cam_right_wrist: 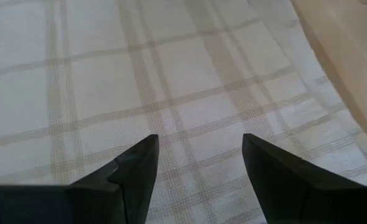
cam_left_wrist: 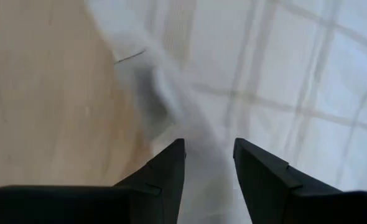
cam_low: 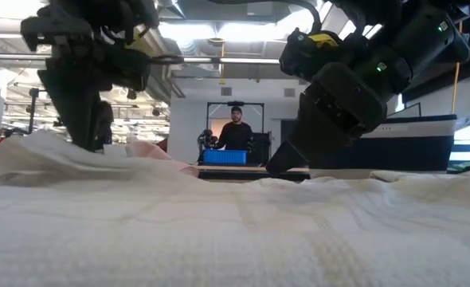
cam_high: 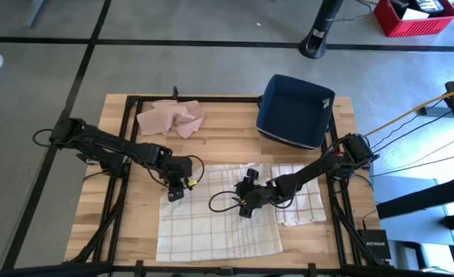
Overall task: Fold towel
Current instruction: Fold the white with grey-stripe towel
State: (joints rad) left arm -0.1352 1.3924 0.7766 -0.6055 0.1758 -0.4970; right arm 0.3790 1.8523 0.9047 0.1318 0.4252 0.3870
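Observation:
A white checked towel (cam_high: pixel 219 219) lies spread flat on the wooden table, and it fills the foreground of the low view (cam_low: pixel 235 231). My left gripper (cam_high: pixel 175 189) is at the towel's far left corner, part open over a raised ridge of cloth (cam_left_wrist: pixel 199 140). My right gripper (cam_high: pixel 246 201) stands open over the far middle of the towel (cam_right_wrist: pixel 171 93), fingers pointing down, with flat cloth showing between them. I cannot tell whether its fingertips touch the cloth. My left gripper is part open at the towel's left edge near the far corner (cam_left_wrist: pixel 207 163), coming from above and slanting down. The cloth rises in a ridge between the fingers (cam_left_wrist: pixel 171 171). In the low view that corner (cam_low: pixel 44 151) stands slightly raised, and the remaining cloth lies on the table.
A folded white checked towel (cam_high: pixel 300 204) lies right of the spread one. A crumpled pink cloth (cam_high: pixel 171 117) sits at the far left and a dark blue bin (cam_high: pixel 296 110) at the far right. Bare wood (cam_high: pixel 135 231) shows left of the towel. A person (cam_low: pixel 236 131) stands far behind the table.

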